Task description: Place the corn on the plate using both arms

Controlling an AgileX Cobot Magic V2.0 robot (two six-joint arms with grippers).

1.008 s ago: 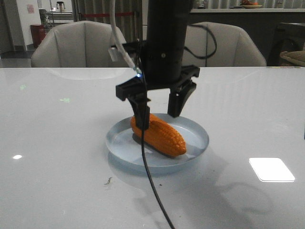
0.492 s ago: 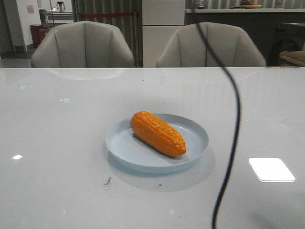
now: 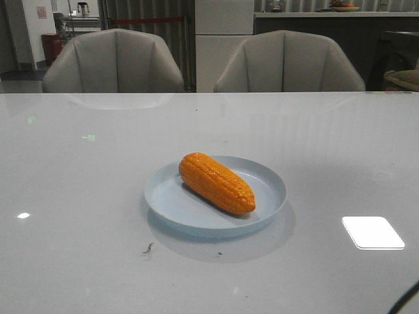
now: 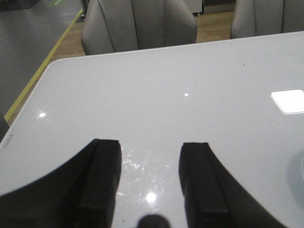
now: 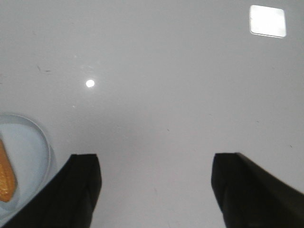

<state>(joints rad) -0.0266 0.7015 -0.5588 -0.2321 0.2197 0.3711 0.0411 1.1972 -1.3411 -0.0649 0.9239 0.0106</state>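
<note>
The orange corn lies on its side in the pale blue plate at the middle of the white table. No arm shows in the front view, only a bit of black cable at the lower right corner. My left gripper is open and empty over bare table, with the plate's rim at the frame edge. My right gripper is open wide and empty over bare table, with the plate and an end of the corn beside its finger.
Two grey chairs stand behind the table's far edge. A bright light reflection lies on the table right of the plate. A small dark speck lies in front of the plate.
A second ago a gripper stood open over the corn on the plate. It has withdrawn out of the front view; its cable swung away to the lower right. The corn stays on the plate.
</note>
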